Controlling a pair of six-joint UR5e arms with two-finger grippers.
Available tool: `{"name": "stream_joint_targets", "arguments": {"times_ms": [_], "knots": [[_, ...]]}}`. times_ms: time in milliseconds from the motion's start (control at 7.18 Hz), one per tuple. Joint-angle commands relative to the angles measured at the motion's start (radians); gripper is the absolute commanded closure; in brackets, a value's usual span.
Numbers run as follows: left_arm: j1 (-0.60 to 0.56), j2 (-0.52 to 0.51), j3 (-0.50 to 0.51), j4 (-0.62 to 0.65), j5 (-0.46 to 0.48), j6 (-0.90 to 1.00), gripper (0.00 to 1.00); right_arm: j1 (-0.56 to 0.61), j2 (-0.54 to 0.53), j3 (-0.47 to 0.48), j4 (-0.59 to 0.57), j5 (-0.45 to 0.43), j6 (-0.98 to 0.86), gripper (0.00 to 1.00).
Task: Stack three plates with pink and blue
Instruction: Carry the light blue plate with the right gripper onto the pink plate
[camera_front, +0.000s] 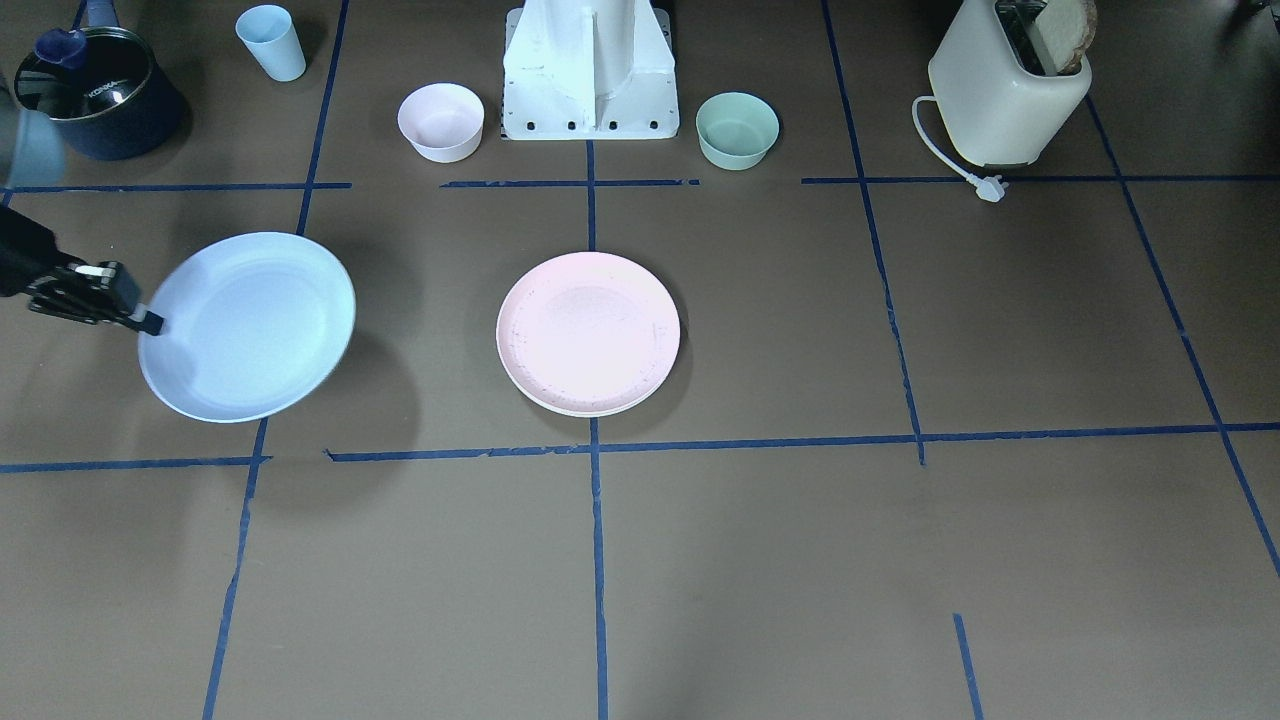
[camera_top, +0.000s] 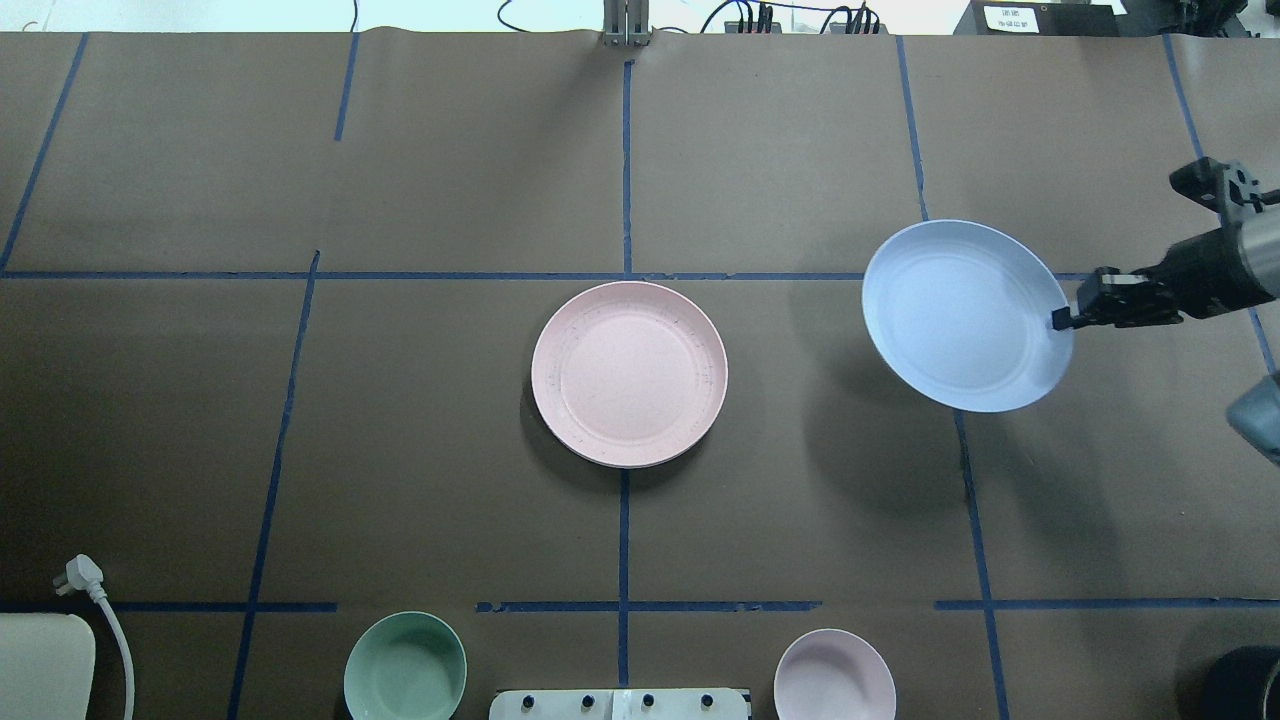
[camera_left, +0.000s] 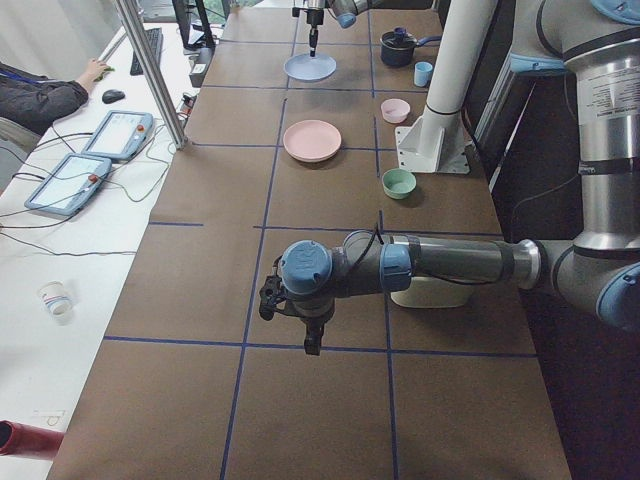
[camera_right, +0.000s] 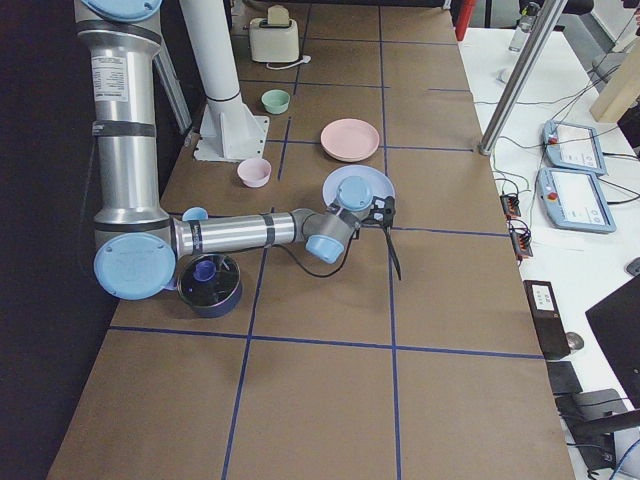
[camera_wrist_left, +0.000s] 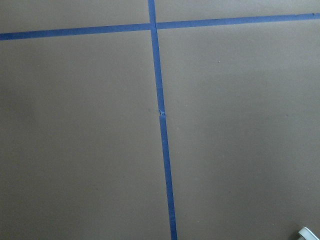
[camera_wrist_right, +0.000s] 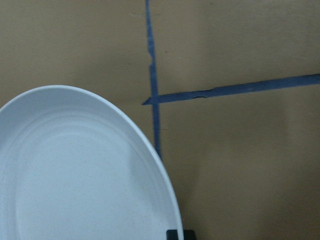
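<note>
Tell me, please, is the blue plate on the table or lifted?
Lifted: the right gripper grips the blue plate by its rim; its shadow lies offset.

The left arm (camera_left: 450, 262) and the right arm (camera_right: 230, 234) were silver-grey tubes with pale blue round joint caps (camera_right: 130, 266) and dark bands. A black cable (camera_left: 372, 238) looped at the left wrist. The left tool (camera_left: 313, 343) and right tool (camera_top: 1064, 320) were black. The white, boxy pedestal (camera_front: 590, 80) bore a row of dark screws (camera_front: 572, 126) along its foot.
</note>
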Motion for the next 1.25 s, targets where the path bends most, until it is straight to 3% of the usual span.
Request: {"name": "stream_joint_targets", "arguments": {"times_ms": [0, 279, 557, 836, 1115], "knots": [[0.000, 0.001, 0.001, 0.002, 0.000, 0.000, 0.00, -0.163, 0.128, 0.043, -0.038, -0.128, 0.205, 1.00], [0.000, 0.001, 0.004, 0.002, 0.002, 0.000, 0.00, -0.316, 0.214, 0.169, -0.302, -0.335, 0.213, 1.00], [0.000, 0.001, 0.011, 0.000, 0.000, 0.000, 0.00, -0.438, 0.295, 0.162, -0.372, -0.465, 0.271, 1.00], [0.000, -0.001, 0.015, 0.002, 0.000, 0.000, 0.00, -0.490, 0.330, 0.150, -0.431, -0.531, 0.275, 1.00], [0.000, 0.001, 0.015, 0.002, 0.000, 0.000, 0.00, -0.494, 0.331, 0.134, -0.431, -0.539, 0.275, 1.00]]}}
